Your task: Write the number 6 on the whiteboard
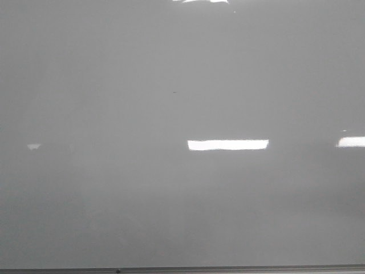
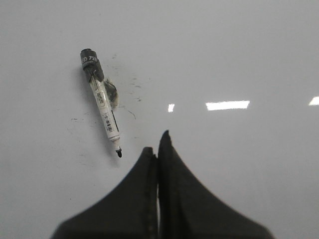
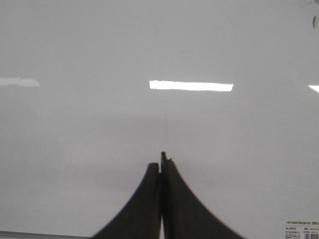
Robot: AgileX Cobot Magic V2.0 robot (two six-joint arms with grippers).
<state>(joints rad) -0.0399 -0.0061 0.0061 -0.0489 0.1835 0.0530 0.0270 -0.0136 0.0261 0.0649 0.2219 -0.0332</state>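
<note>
The glossy pale grey whiteboard fills the front view, with only a tiny dark speck on it. No number 6 shows in any view. In the left wrist view an uncapped marker lies on the board, its black tip pointing toward my left gripper, which is shut and empty a short way from the tip. My right gripper is shut and empty over bare board. Neither gripper shows in the front view.
Faint black smudges surround the marker. The board's thin grey frame edge runs along the near side, also in the right wrist view. A small printed label sits at the board's corner. Bright light reflections cross the surface.
</note>
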